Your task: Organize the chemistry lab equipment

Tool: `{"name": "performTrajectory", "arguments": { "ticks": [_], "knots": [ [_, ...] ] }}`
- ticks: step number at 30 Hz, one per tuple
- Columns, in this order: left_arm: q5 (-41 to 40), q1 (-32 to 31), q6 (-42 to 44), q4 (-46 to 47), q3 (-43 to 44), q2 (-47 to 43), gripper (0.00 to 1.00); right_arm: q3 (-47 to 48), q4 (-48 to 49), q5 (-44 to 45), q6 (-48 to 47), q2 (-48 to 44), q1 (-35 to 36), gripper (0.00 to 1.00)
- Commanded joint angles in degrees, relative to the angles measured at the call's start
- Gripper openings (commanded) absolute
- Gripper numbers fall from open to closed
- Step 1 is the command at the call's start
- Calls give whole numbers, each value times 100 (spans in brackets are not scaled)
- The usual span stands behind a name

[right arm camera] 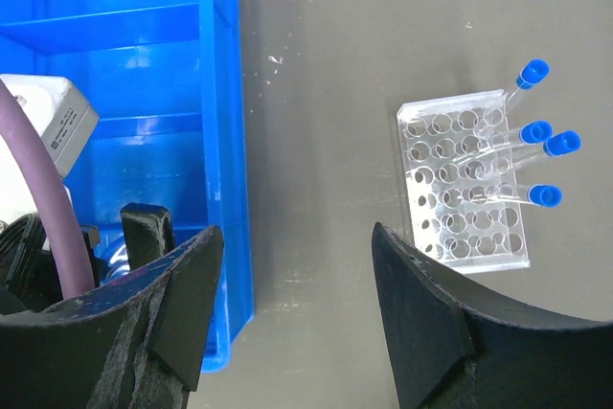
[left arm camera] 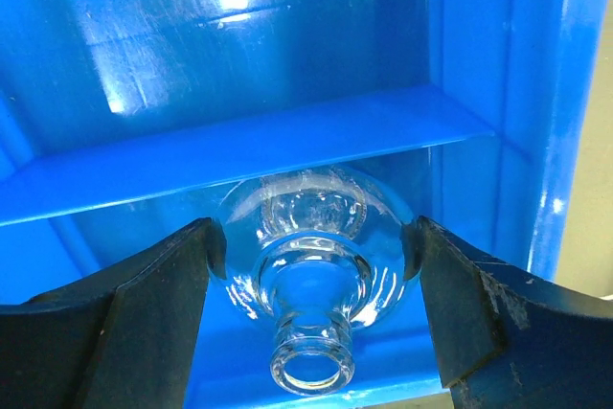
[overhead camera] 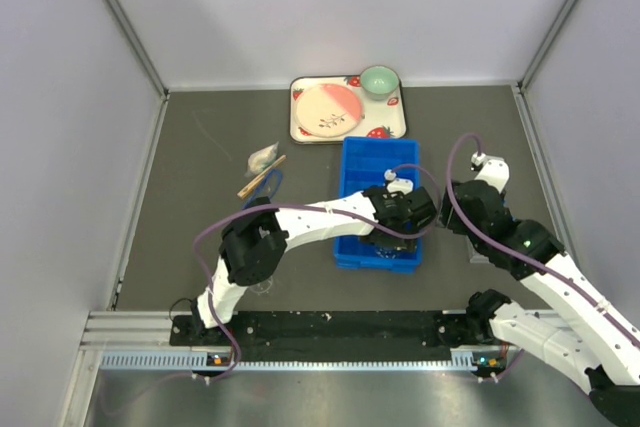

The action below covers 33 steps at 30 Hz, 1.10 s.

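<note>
Glass flask [left arm camera: 306,227] stands neck up in the near compartment of the blue bin [overhead camera: 380,162], the left gripper [left arm camera: 313,248] clamped wide on its round sides. The right gripper [right arm camera: 295,246] hangs over the table [right arm camera: 316,93], jaws apart and empty. At the bin's 3 o'clock is the rack [right arm camera: 465,184], holding four tubes [right arm camera: 536,131].

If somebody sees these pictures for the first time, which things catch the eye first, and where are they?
First comes the bright blue bin at mid-table, where the left end effector has its fingers against both sides of a round glass flask. Next are the clear rack with blue-capped tubes on the table beside the bin, and the strawberry-print tray behind the bin.
</note>
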Motion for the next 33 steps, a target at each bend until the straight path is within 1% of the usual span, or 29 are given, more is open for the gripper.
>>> {"name": "performTrajectory", "arguments": {
  "ticks": [1, 6, 9, 15, 24, 31, 33],
  "knots": [
    [-66, -89, -11, 37, 450, 40, 27, 33, 85, -17, 10, -63, -33, 64],
    [-110, -168, 6, -121, 811, 137, 29, 42, 85, -17, 19, -45, -41, 64],
    [-119, -186, -2, -183, 934, 181, 32, 42, 85, -17, 10, -45, -33, 65],
    [-22, -195, -107, -183, 952, 304, 34, 16, 76, -35, 19, -80, -41, 67],
    [-5, -204, -143, -156, 934, 462, 35, -2, 76, -70, 19, -124, -33, 68],
    [-83, -204, -143, -174, 785, 480, 38, -20, 85, -88, 36, -124, -24, 69],
    [-127, -204, -152, -218, 759, 480, 41, -20, 76, -88, 28, -124, -33, 68]
  ]
}}
